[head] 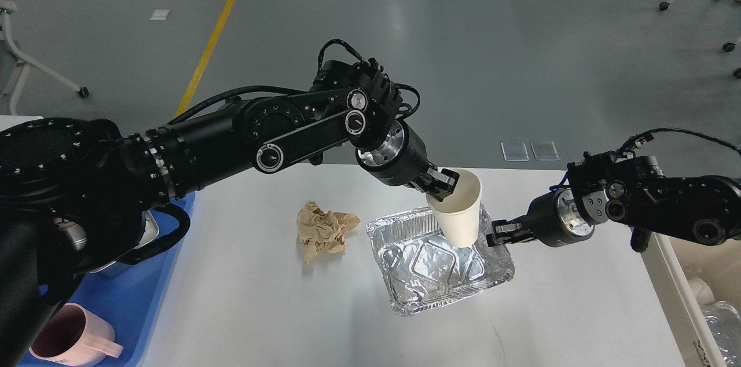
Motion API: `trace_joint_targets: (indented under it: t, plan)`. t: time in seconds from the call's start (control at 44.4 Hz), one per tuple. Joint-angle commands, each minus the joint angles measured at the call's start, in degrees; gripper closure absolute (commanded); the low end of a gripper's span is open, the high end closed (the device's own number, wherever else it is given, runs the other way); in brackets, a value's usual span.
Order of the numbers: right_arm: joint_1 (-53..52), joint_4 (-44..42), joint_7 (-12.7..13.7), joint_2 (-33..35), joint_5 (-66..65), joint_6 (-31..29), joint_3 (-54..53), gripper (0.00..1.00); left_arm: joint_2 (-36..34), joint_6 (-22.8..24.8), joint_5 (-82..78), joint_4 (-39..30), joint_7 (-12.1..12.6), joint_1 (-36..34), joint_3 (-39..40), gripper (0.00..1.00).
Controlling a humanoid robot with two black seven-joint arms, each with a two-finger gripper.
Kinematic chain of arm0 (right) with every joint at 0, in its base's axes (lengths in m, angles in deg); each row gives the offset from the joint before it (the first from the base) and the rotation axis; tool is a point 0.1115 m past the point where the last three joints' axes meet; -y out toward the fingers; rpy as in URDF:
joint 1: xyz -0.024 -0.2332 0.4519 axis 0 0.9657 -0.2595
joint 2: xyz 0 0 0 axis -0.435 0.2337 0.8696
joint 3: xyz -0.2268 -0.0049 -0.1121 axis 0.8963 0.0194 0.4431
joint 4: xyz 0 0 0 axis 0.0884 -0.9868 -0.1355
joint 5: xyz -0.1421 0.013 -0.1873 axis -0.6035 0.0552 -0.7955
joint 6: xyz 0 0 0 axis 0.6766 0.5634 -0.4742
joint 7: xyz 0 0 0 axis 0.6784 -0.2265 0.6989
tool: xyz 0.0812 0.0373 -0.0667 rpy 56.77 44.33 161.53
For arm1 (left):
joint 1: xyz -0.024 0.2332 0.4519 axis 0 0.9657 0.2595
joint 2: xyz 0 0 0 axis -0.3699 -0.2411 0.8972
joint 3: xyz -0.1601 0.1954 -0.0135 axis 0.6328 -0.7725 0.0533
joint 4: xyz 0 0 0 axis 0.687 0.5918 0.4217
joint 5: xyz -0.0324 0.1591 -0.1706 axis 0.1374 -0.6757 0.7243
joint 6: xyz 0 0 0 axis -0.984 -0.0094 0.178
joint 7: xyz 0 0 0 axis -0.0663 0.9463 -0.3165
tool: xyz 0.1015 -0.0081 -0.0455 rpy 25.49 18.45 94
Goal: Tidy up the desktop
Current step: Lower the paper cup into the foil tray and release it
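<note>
My left gripper (444, 186) is shut on the rim of a white paper cup (461, 218), holding it upright with its base down inside a silver foil tray (440, 271). At the tray's right rim my right gripper (493, 234) is shut on the foil edge. The tray is held up above the white desktop (260, 309). A crumpled brown paper ball (321, 229) lies on the desktop left of the tray.
A blue plastic tray (124, 320) at the left edge holds a pink mug (72, 338) and a metal tin (145, 228), mostly hidden by my left arm. A white bin (700, 292) with clear plastic stands off the desktop's right edge.
</note>
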Motion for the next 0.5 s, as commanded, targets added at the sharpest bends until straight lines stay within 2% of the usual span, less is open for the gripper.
trace_joint_targets:
  t: [0.0,0.158,0.473]
  plan:
    - [-0.46,0.36,-0.01,0.03,0.09,-0.05,0.0,1.0,2.03,-0.9,-1.3,1.92,0.0,0.64,0.0,0.96]
    - [-0.9,0.63,-0.1,0.29,0.09,-0.14,0.0,1.0,4.85,-1.78,-1.57,3.07,0.08,0.38,-1.84,0.94]
    - [-0.9,0.63,-0.1,0.64,0.0,-0.14,0.17,1.0,3.36,0.41,-1.92,2.98,0.08,-3.75,-2.46,0.95]
